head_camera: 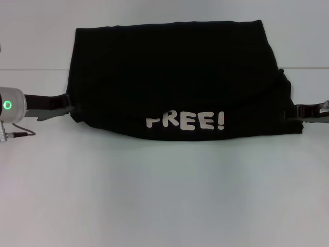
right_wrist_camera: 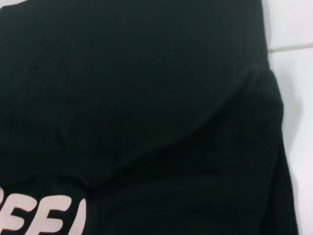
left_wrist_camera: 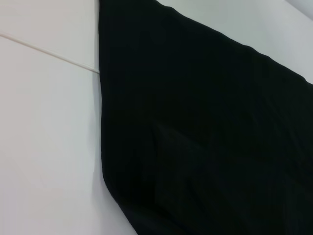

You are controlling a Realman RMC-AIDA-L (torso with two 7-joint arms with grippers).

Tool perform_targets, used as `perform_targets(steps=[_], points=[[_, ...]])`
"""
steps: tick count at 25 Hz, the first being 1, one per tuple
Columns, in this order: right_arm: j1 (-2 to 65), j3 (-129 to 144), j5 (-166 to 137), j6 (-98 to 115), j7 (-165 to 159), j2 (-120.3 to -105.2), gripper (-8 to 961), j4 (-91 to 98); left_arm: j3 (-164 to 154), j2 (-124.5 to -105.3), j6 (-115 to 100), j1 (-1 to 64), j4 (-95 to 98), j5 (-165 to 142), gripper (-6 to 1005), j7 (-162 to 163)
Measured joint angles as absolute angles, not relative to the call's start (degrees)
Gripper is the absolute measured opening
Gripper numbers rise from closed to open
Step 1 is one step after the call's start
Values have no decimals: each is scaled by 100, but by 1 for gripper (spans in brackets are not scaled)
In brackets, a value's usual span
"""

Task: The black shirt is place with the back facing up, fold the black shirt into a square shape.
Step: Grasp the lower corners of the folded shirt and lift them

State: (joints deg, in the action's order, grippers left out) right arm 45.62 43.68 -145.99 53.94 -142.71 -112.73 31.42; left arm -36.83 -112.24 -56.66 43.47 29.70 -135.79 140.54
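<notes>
The black shirt [head_camera: 169,72] lies across the far half of the white table, folded over on itself, with the white letters "FREE!" [head_camera: 185,121] on the near flap. The flap's near edge sags in the middle between my two grippers. My left gripper [head_camera: 71,107] is at the shirt's left edge and shut on the fabric. My right gripper [head_camera: 289,111] is at the right edge, half open and closing on the fabric. The left wrist view shows plain black cloth [left_wrist_camera: 205,137] and white table. The right wrist view shows black cloth [right_wrist_camera: 146,98] with part of the letters [right_wrist_camera: 49,218].
The white table [head_camera: 164,195] extends in front of the shirt. A thin seam line [head_camera: 31,69] runs across the table behind the grippers. My left wrist shows a green light [head_camera: 7,105], with a cable below it.
</notes>
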Motion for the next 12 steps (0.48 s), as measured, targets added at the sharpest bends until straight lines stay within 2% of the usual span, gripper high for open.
perform_targets(steps=[12], points=[[4614, 4457, -14634, 5497, -14310, -11238, 362, 3033, -3683, -11224, -5634, 4351, 2983, -13533, 13, 14033]])
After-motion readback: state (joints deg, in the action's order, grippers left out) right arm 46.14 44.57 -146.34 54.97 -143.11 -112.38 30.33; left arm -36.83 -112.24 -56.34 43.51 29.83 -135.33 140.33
